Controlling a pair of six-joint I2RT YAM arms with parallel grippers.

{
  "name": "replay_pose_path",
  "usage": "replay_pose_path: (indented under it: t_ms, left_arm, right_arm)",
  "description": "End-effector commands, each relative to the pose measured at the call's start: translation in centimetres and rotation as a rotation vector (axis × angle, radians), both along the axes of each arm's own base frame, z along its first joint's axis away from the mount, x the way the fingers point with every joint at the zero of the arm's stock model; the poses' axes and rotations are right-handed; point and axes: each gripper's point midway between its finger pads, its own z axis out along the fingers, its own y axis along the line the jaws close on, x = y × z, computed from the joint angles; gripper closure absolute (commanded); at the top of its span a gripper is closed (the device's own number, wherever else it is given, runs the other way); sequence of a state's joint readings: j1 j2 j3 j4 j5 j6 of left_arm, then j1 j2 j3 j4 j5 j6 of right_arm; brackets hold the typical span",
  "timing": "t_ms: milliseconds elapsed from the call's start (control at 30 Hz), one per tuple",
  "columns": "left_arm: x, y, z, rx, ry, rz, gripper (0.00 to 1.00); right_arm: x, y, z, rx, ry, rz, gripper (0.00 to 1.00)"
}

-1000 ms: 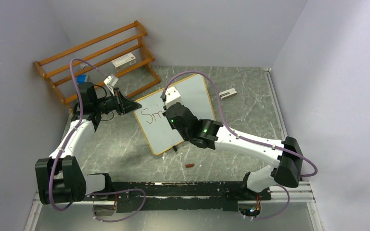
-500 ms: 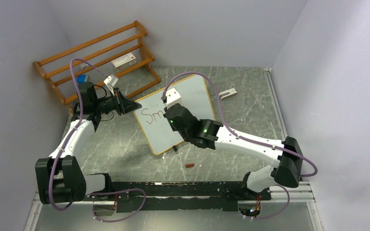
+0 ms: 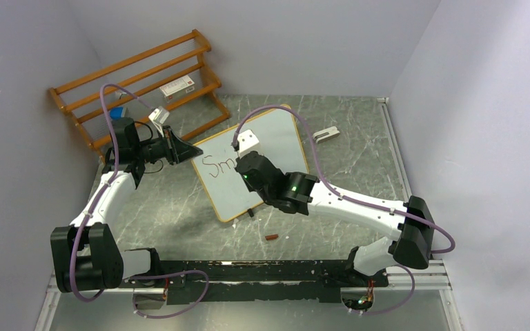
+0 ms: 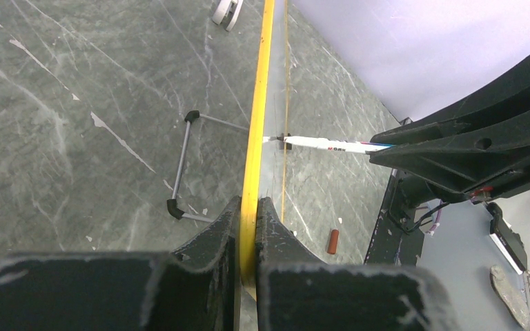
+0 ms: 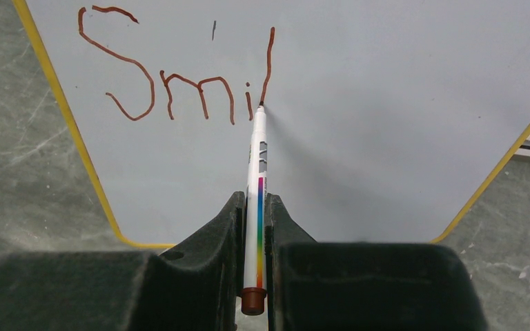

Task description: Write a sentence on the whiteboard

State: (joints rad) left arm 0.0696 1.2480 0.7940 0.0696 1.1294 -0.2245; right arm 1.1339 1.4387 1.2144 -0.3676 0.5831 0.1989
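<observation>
A: Where is the sentence (image 5: 179,83)?
B: Near the left edge of the whiteboard (image 5: 386,103), which stands propped on the counter (image 3: 179,207); I read only "Smil".
A: And the jaws?
B: My right jaws pinch the marker (image 5: 257,158), its tip on the "l". My left jaws clamp the whiteboard's yellow frame edge.

Top cam high, wide; wrist cams close; whiteboard (image 3: 276,138) in all.
</observation>
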Motion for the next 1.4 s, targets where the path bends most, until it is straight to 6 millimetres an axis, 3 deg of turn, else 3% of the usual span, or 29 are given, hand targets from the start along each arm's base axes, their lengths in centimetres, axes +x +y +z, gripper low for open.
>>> replay_pose_path:
  t_ms: [0,900,1367]
  left_arm:
    - [1.5,1.3,-1.4,0.069,-0.024,0.068,0.95]
    - [1.5,1.3,-1.5,0.072,-0.021,0.069,0.95]
    - [1.5,1.3,-1.5,0.072,-0.021,0.069,0.95]
  right_arm:
    - [-0.6,-0.7,-1.8,-0.033,0.047,0.003,1.0]
    - [-0.5,-1.6,-1.5,-0.039,0.029,-0.024,1.0]
    - [-0.4,-1.8,1.1,0.069,-0.032,-0.034,1.0]
